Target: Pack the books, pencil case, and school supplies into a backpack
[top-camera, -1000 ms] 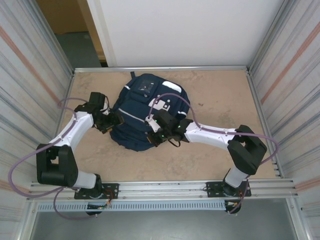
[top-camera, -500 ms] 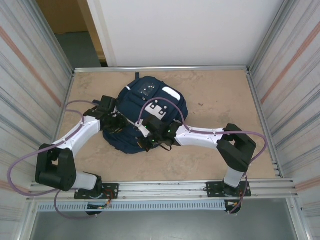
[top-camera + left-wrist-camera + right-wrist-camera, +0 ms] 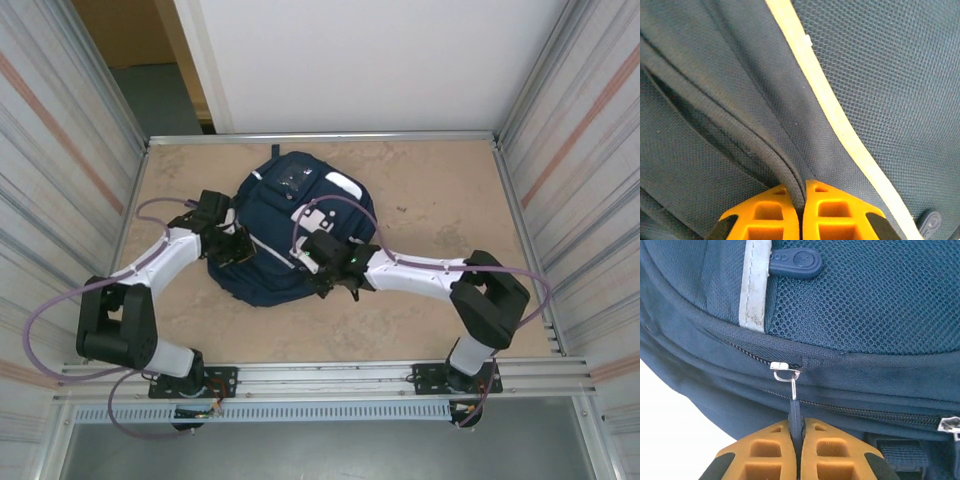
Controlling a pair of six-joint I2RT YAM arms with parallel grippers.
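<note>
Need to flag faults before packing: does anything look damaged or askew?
Nothing stands out. The backpack lies flat with no tear visible; the right gripper is shut on a zip pull, and the left gripper pinches a seam.

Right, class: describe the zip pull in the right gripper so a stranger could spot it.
Start at the navy backpack. Below its pale stripe, a silver slider carries a thin dark zip pull, pinched in the right gripper. Unlike the fat rubber pull above it, this one hangs from a wire loop.
</note>
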